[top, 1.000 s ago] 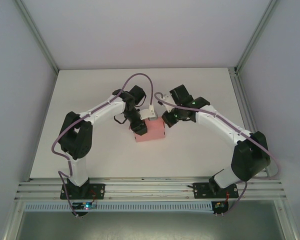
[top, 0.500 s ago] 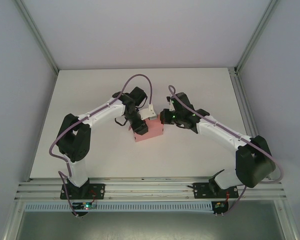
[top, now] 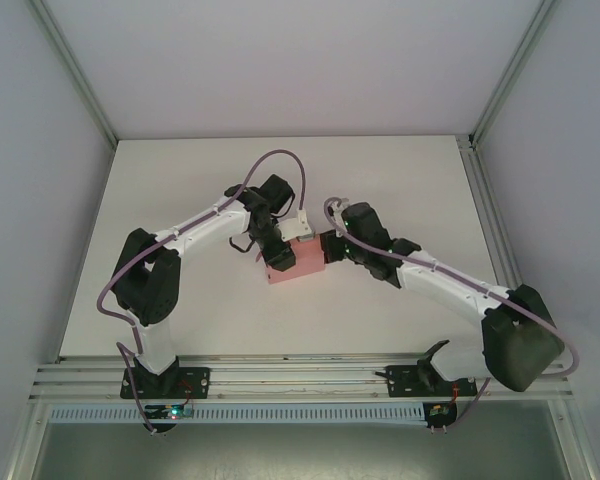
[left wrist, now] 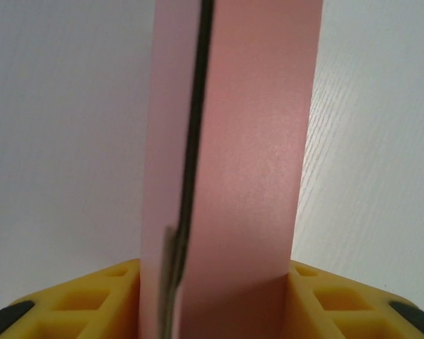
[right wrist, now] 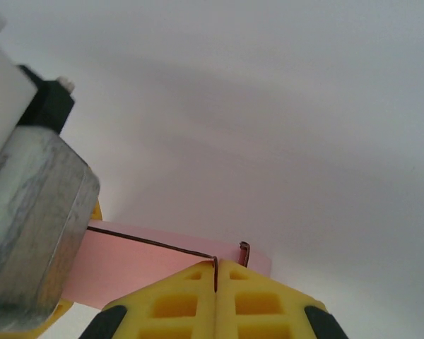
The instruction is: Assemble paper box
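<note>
My left gripper [left wrist: 218, 284] is clamped across the width of the small pink thin-card box [top: 302, 266], mid white table [top: 180, 190]. My right gripper [right wrist: 216, 274] is pinched tight on its flap edge. Probably light and crease-prone, so I'd grab near the folds.

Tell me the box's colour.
The box is plain pink; the left wrist view shows it best.
</note>
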Action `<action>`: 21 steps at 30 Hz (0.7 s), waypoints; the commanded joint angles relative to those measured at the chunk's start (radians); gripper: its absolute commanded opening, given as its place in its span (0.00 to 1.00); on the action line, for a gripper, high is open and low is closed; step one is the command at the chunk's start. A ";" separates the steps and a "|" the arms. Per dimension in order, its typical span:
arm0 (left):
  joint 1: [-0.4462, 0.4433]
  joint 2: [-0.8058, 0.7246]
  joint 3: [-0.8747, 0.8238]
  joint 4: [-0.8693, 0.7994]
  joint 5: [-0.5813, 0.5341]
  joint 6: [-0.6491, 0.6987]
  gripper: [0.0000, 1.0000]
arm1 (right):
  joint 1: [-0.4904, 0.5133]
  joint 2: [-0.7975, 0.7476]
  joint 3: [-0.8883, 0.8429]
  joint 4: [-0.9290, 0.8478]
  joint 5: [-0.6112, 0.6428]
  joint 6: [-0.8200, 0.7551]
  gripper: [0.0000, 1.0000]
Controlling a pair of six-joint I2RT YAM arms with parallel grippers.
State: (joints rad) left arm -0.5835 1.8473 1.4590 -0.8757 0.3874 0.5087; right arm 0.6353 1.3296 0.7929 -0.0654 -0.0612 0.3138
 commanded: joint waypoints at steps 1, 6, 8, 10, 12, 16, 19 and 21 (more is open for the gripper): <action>-0.015 0.013 0.013 0.066 0.001 0.020 0.46 | 0.041 -0.020 -0.080 -0.023 -0.011 -0.132 0.00; -0.016 0.021 0.021 0.060 -0.006 0.023 0.46 | 0.041 -0.032 -0.083 -0.072 0.019 -0.206 0.00; -0.015 0.024 0.025 0.048 -0.009 0.029 0.46 | 0.040 -0.025 -0.074 -0.094 0.040 -0.228 0.00; -0.016 0.024 0.025 0.048 -0.011 0.032 0.46 | 0.040 -0.017 -0.064 -0.106 0.052 -0.239 0.00; -0.016 0.023 0.022 0.044 -0.010 0.036 0.46 | 0.039 -0.017 -0.057 -0.107 0.064 -0.250 0.00; -0.015 0.021 0.021 0.041 -0.004 0.043 0.46 | 0.038 -0.035 -0.042 -0.134 0.092 -0.291 0.00; -0.015 0.021 0.017 0.040 -0.003 0.054 0.46 | 0.038 -0.055 -0.054 -0.132 0.073 -0.317 0.00; -0.016 0.020 0.019 0.036 0.000 0.062 0.46 | 0.041 -0.068 -0.060 -0.144 0.062 -0.341 0.00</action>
State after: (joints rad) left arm -0.5945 1.8477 1.4597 -0.8703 0.3889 0.5491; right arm 0.6590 1.2751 0.7532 -0.0868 0.0109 0.0345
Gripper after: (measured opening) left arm 0.463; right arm 0.050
